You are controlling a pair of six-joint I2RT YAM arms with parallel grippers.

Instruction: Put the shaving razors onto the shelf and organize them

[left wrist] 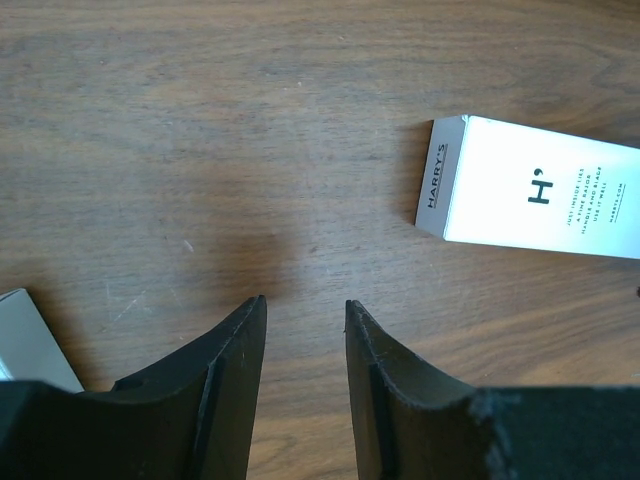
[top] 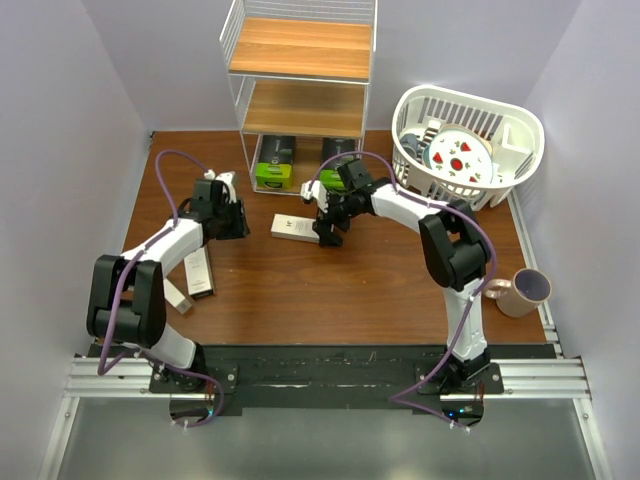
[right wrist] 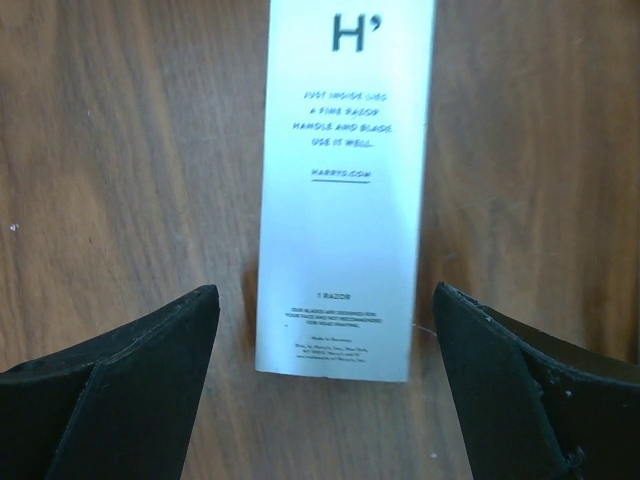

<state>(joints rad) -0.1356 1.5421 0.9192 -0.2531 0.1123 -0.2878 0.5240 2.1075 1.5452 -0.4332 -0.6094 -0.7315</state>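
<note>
Spread black fingers of the right gripper straddle the near end of a white Harry's razor carton, which lies flat near the middle of the wooden desk. Its long axis runs straight away from the wrist, across the line on which the fingers would meet (bare wood shows on both sides, so nothing touches). From above, the carton stretches roughly left to right in front of the shelf, whose bottom tier at the desk's far edge holds two black packs with lime-green ends. The left gripper, fingers drawn near together with a narrow gap and nothing between them, hangs off the carton's other end. The right arm is plainly the nearer and looks set to close across the short width. Two more cartons wait near the left edge.
</note>
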